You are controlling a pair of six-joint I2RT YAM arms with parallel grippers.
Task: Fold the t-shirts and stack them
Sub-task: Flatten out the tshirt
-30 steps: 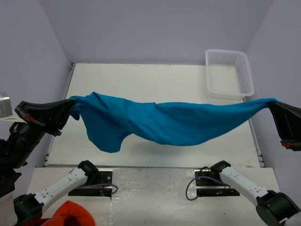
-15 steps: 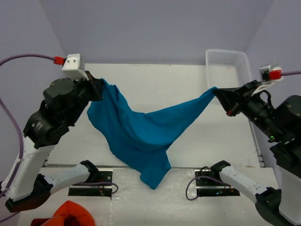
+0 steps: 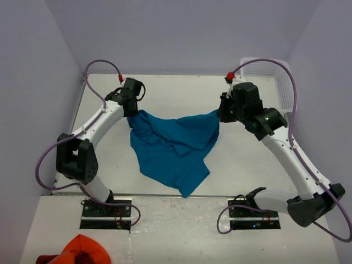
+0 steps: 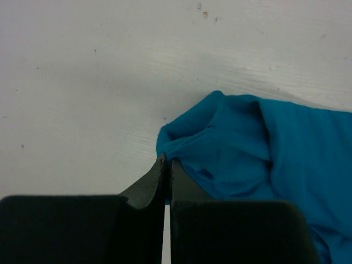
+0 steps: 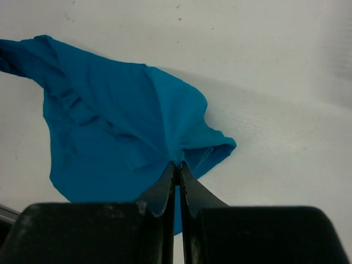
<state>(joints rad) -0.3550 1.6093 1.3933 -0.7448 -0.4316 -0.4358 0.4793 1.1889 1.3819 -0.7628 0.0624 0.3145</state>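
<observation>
While both arms reach out over the table (image 3: 165,91), the overhead view shows the teal t-shirt (image 3: 173,148) rumpled on the tabletop, left of the white basket (image 3: 285,82) and nearer the arm bases than it is; its far edge runs between the two pincers, the right gripper (image 3: 221,114) near the basket's left side and the left gripper (image 3: 132,110) well apart from the basket, further left; an orange-red cloth (image 3: 82,250) sits far from the basket, beyond the table's near edge. From the left wrist, the left gripper (image 4: 166,162) is pressed together on a bunched corner of the t-shirt (image 4: 264,143), with bare table just beyond it. From the right wrist, the right gripper (image 5: 177,165) likewise pinches a gathered fold of the t-shirt (image 5: 110,121), the cloth fanning away from the basket's side. To my eye the step in hand is laying the shirt out flat before folding; it would go best if the pinched corners were drawn apart until the far edge is taut, then dragged evenly away from the bases so the wrinkled body smooths out; neither pincer should let go until that edge lies straight.
</observation>
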